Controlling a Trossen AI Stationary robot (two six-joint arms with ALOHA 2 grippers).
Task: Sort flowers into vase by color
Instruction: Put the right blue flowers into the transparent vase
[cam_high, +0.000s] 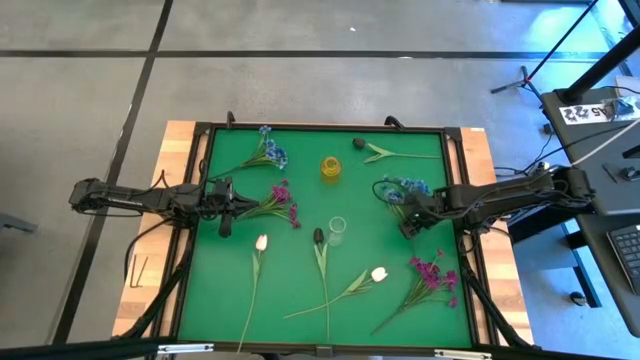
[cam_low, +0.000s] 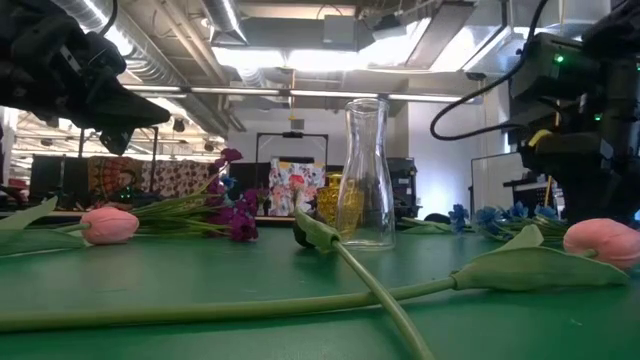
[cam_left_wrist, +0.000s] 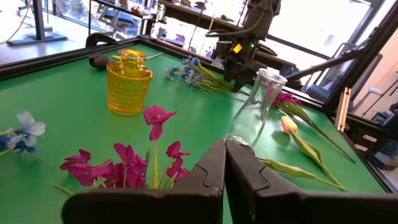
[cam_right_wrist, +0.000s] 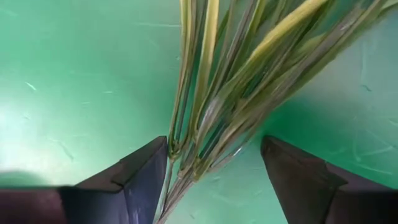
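Note:
Flowers lie scattered on the green mat. A magenta spray (cam_high: 282, 200) lies just in front of my left gripper (cam_left_wrist: 224, 163), which is shut and hovers above the mat. A blue spray (cam_high: 402, 187) lies on the mat's right side. My right gripper (cam_right_wrist: 214, 165) is open and points down, with a finger on either side of this spray's green stems (cam_right_wrist: 205, 106). A yellow vase (cam_high: 330, 167) and a clear vase (cam_high: 337, 229) stand mid-mat. Two white-pink tulips (cam_high: 261, 242) (cam_high: 379, 273) and a dark tulip (cam_high: 318, 237) lie nearer. My right gripper straddles the blue spray's stem bundle from above, the fingers across the stems, which lie flat on the mat. The outermost stems (cam_right_wrist: 176, 146) run close along one finger (cam_right_wrist: 146, 171); I cannot tell whether it touches them.
A second blue spray (cam_high: 266, 152) and another dark tulip (cam_high: 360, 145) lie near the far edge, and a second magenta spray (cam_high: 434, 276) lies near the right corner. A raised black frame (cam_high: 200, 180) borders the mat. The right arm (cam_left_wrist: 249, 43) shows beyond the clear vase (cam_left_wrist: 255, 106).

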